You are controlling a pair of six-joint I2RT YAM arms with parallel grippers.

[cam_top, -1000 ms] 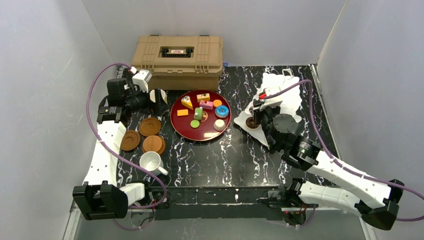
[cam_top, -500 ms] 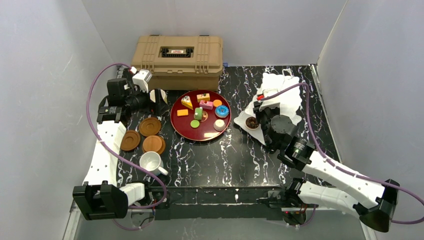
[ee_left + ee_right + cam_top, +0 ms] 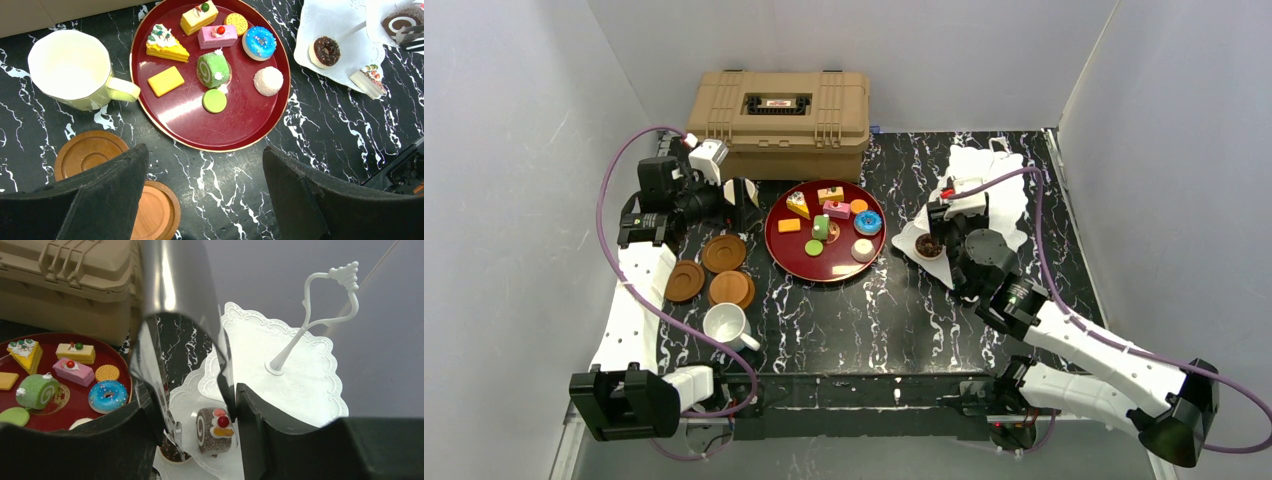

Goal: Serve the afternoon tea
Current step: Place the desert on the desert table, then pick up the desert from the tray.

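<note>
Right gripper (image 3: 195,396) clamped on metal tongs (image 3: 172,285). The tong tips are apart, at a chocolate roll (image 3: 212,431) lying on the white stand (image 3: 300,370), which is right of the red tray (image 3: 200,131). Chocolate doughnut (image 3: 325,51) on a lower stand tier. Other cakes, e.g. green roll (image 3: 214,70), on tray. Left gripper (image 3: 204,156) released, empty, over worktop by saucers (image 3: 87,155). Yellow mug (image 3: 70,70) beside tray; white mug (image 3: 725,325) nearer the arms.

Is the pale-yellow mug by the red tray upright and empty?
Upright, empty: the pale-yellow mug stands mouth up in the left wrist view, nothing inside.
</note>
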